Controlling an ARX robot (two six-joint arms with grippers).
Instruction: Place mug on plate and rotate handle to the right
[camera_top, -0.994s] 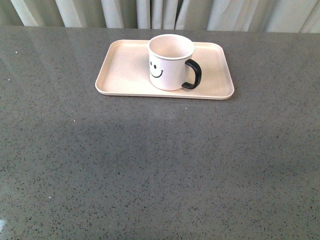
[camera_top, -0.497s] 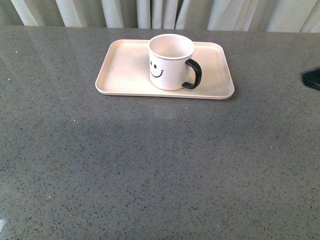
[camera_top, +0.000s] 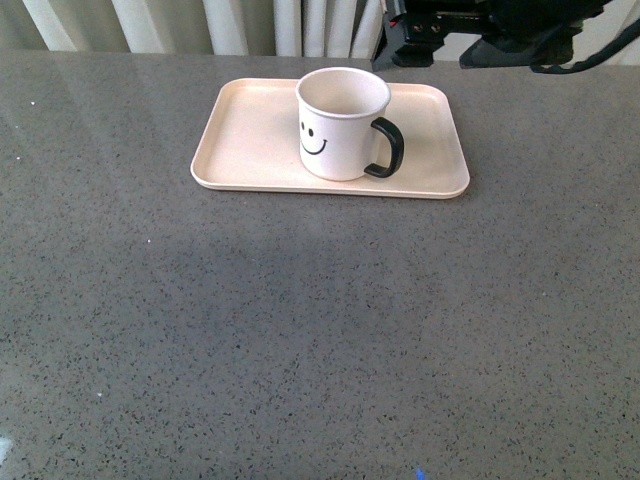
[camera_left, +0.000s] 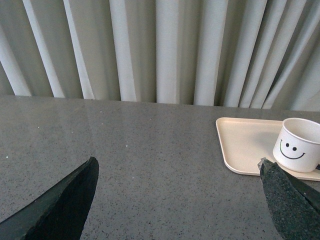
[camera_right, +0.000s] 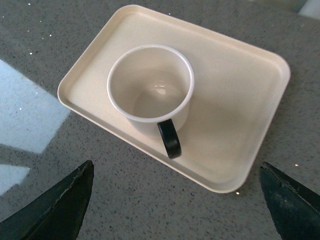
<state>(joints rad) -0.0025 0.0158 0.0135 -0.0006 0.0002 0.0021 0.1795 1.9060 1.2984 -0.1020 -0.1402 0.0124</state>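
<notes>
The cylindrical mug (camera_top: 341, 125) is cream-white inside and out, with a black smiley face printed on its side. Its glossy loop handle (camera_top: 387, 148) is solid black. The flat rectangular plate (camera_top: 250, 150) is a plain pale pink-beige with no pattern. The stone counter (camera_top: 300, 330) is dark grey, speckled all over with fine black and white flecks. In my right wrist view a pale bluish-white reflection lies across it. The pleated curtain (camera_left: 165, 50) is off-white with grey-green shadow stripes. The fingers (camera_left: 65, 205) of my left tool (camera_left: 177, 161) and those of my right tool (camera_right: 176, 164) are charcoal black and finely grainy.
</notes>
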